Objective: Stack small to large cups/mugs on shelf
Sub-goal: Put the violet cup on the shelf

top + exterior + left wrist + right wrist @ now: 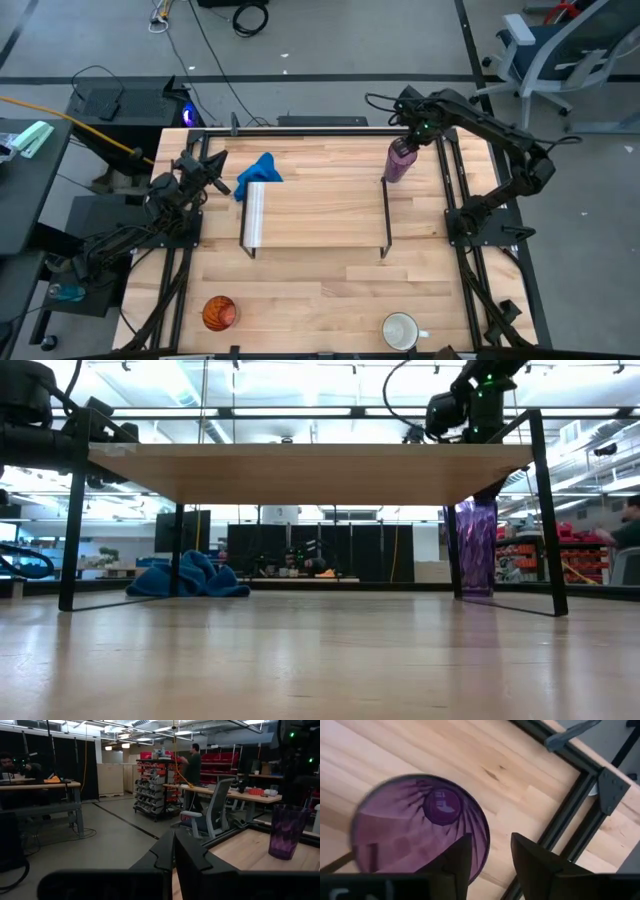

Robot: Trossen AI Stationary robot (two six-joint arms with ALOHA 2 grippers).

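- Directly below the right gripper (pixel 487 857), the purple tumbler (pixel 420 827) stands upright on the tabletop, mouth up; in the right wrist view one finger overlaps its rim and the other lies outside it, with a clear gap between them, as the jaws close on the rim but do not yet grip it.
- Beside that gripper (pixel 405 143), the tumbler (pixel 399 162) sits just outside the far right leg of the shelf (pixel 320 215), on the table (pixel 300 290) and not on the shelf board.
- Across the table from it, the left gripper (pixel 222 183) waits near the table's left edge with its jaws clenched on nothing; in the left wrist view its fingers (pixel 175 852) meet.
- Just beyond the left gripper's tips lies a blue cloth (pixel 258 173), at the shelf's far left corner by the white end panel.
- Well apart from both grippers, on the near side of the table, stand the orange cup (pixel 219 313) on the left and the white mug (pixel 402 330) on the right.
- Seen from the low view, the shelf (pixel 320 470) spans the tumbler (pixel 476 548) and the cloth (pixel 188 576) behind it.
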